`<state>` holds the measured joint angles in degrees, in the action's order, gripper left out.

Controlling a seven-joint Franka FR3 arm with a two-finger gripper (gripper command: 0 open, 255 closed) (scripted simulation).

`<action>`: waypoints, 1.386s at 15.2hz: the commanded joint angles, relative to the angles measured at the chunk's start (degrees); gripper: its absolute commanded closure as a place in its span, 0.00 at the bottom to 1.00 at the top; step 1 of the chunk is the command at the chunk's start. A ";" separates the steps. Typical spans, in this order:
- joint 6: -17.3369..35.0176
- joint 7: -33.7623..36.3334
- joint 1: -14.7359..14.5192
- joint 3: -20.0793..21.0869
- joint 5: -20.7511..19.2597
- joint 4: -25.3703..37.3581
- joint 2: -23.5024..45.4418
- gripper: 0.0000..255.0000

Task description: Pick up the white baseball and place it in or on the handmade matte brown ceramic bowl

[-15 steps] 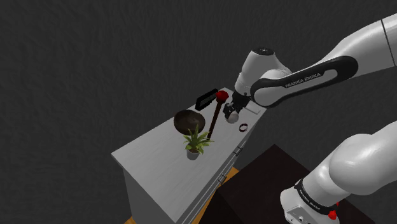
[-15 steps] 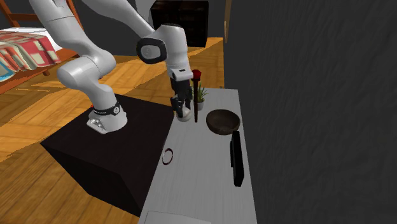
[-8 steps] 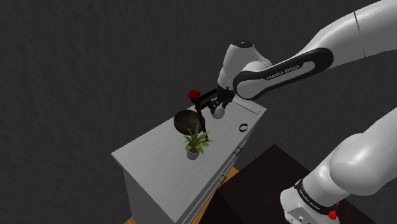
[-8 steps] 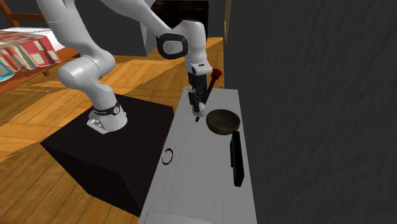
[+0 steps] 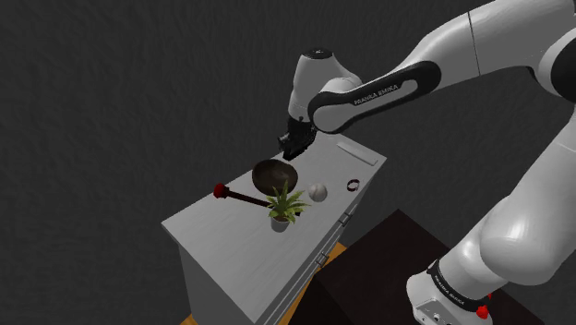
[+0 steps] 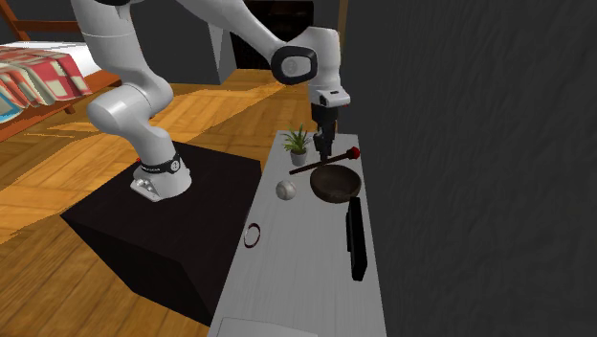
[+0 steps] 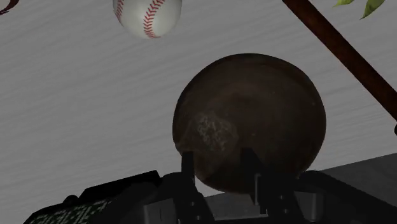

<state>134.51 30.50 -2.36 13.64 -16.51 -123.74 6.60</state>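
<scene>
Shoulder view: white arm (image 5: 388, 88) reaches over the pale grey bench (image 5: 231, 258). The black gripper (image 5: 294, 143) hangs above the round matte brown bowl (image 5: 273, 173). Wrist view: fingers apart, nothing between them. Long dark brown stick with a red head (image 6: 320, 163) lies just beside the bowl, near the small potted green plant (image 6: 298, 144). White red-stitched baseball (image 6: 285, 190) sits loose on the bench beside the bowl, unheld.

Risks, my read:
- A nudge on approach rolls the ball off the stand-side edge.
- A descending finger clips stick or plant.
- A shallow pinch lets the ball squirt out.
</scene>
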 commanded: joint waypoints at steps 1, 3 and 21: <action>0.58 0.29 0.31 -0.23 0.38 -1.65 -0.40 0.00; 1.75 0.89 0.88 -0.67 1.11 -4.87 -1.12 0.00; 12.65 5.90 3.25 -3.57 0.50 -19.03 1.81 0.00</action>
<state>146.82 36.24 0.89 10.14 -15.78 -142.76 8.08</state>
